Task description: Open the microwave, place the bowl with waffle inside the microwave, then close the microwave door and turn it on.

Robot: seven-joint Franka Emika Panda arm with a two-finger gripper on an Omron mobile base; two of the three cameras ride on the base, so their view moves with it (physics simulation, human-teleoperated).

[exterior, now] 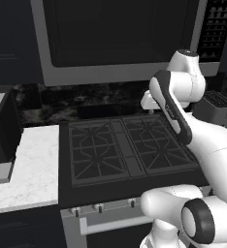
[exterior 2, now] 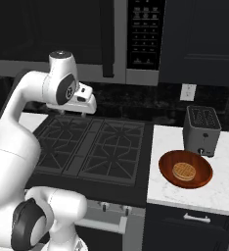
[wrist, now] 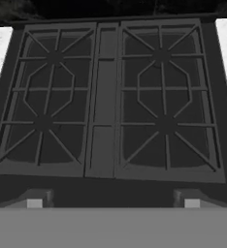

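While the microwave door is shut, you are at the opening step. From left to right: your tool hangs over the stove, jaws wide and empty; the handle above needs reaching; the bowl with waffle waits on the right surface.

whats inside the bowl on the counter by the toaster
One round golden waffle lies flat in the middle of the reddish-brown bowl, with bare bowl showing all around it. The bowl floor directly under the waffle is covered.
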